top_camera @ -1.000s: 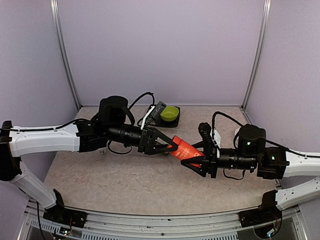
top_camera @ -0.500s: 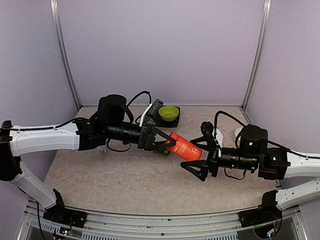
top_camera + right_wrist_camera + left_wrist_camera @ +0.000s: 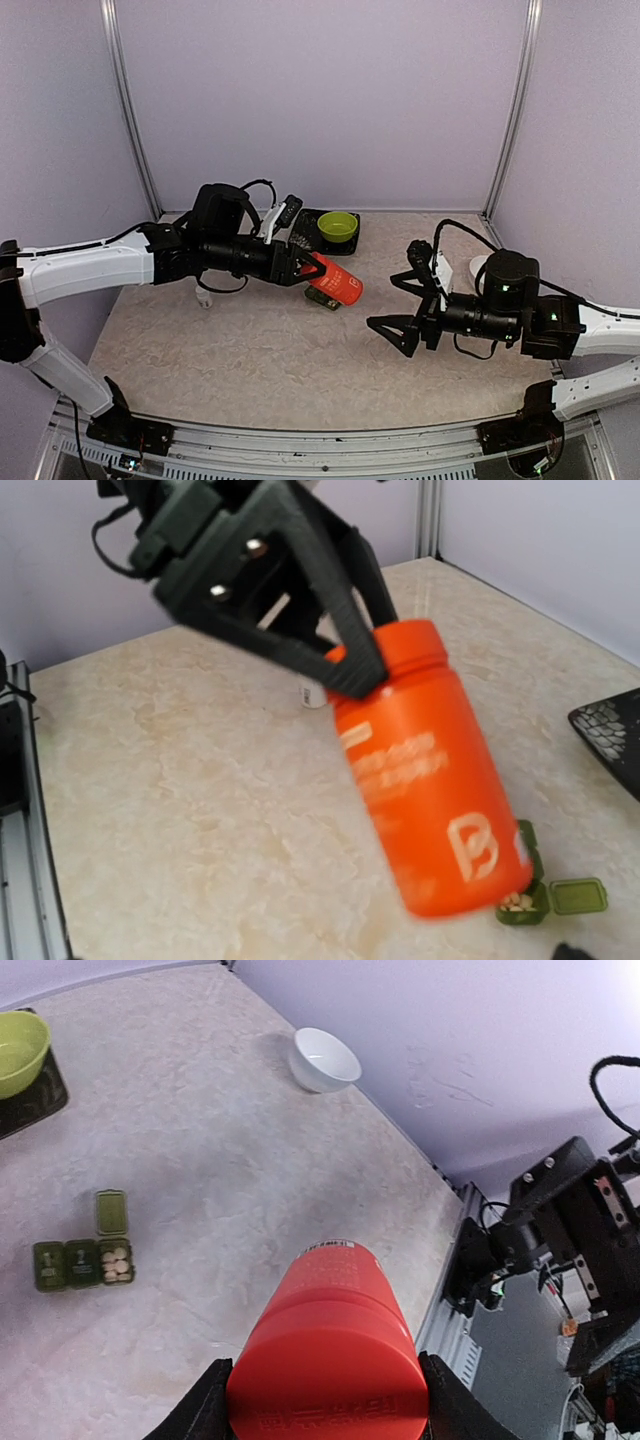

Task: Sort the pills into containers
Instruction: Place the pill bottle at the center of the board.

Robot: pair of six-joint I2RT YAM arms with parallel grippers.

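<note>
Two fingers of my left gripper [image 3: 303,272] clamp the orange bottle [image 3: 338,281], tilted over the containers [image 3: 84,1262] on the table [image 3: 230,350], one lid open; my right gripper [image 3: 382,300] hangs spread, empty

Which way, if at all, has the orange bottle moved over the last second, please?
Yes. In the top view the orange bottle has shifted left and toward the back, ending nearer the green bowl, which has stayed put.
</note>
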